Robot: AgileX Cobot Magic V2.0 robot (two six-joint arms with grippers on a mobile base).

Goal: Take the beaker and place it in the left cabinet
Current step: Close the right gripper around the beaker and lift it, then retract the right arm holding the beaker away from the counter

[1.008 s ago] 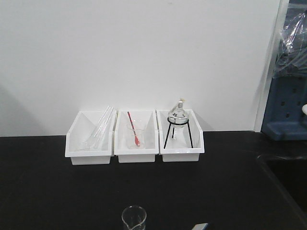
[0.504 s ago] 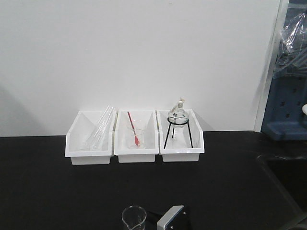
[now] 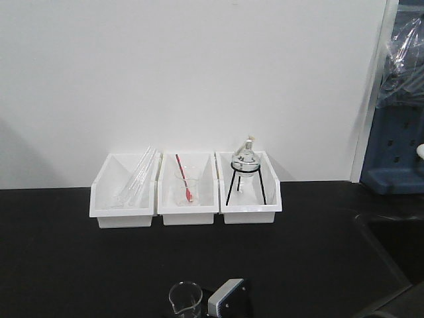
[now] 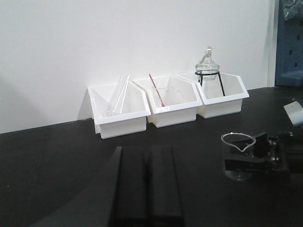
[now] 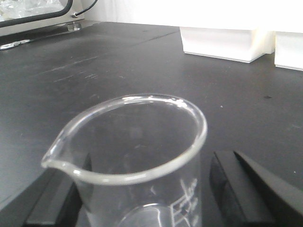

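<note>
Exterior front-facing: beaker (image 3: 185,301) before white bins (image 3: 188,213)

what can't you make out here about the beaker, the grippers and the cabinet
beaker base: cut off by the bottom edge in the front view and in the right wrist view.
right gripper contact: the glass covers one finger's inner face in the right wrist view, so touching or not is unclear.
left gripper: dark and blurred in the left wrist view, so open or shut is unclear.
left cabinet: not identifiable in any view.
</note>
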